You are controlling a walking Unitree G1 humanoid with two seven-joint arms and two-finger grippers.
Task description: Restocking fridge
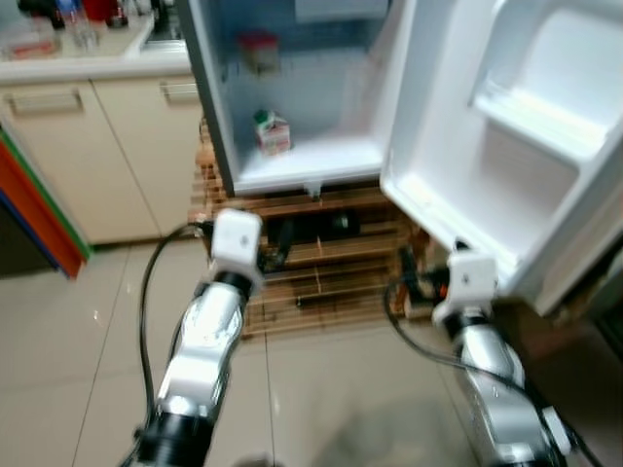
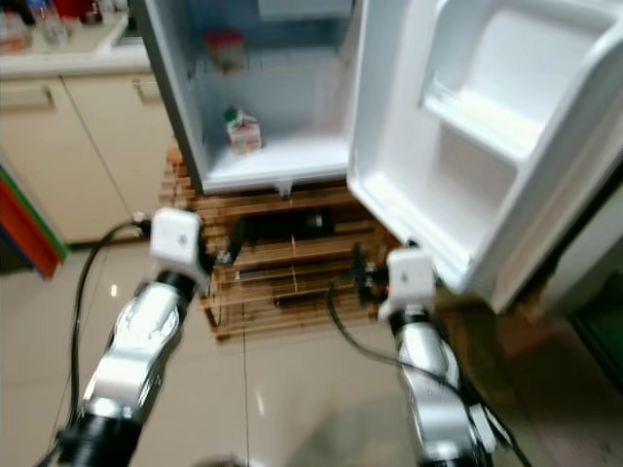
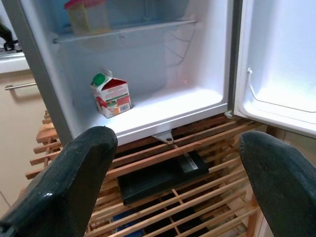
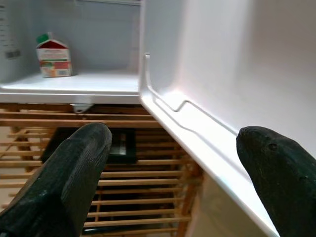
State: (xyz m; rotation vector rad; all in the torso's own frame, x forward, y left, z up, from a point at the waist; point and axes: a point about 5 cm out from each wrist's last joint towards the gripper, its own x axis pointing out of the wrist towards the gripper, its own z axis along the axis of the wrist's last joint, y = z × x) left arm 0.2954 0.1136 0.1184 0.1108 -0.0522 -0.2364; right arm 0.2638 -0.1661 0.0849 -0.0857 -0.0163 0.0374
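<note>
Both grippers, left [image 3: 173,182] and right [image 4: 170,177], gape wide and empty below the open fridge [image 1: 292,165]. We see its carton [image 3: 111,94] well beyond them; a wooden slatted rack [image 1: 321,282] sits between.

fridge [image 1: 321,161] white inside | carton [image 3: 111,94] red/white, green cap | rack [image 3: 197,192] light wood slats | fingers [image 3: 59,192] black

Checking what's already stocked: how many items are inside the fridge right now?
2: a small carton with a green cap on the fridge floor at the left, and a red-lidded container on the wire shelf above. The upper fridge is cut off, so more may be hidden.
</note>
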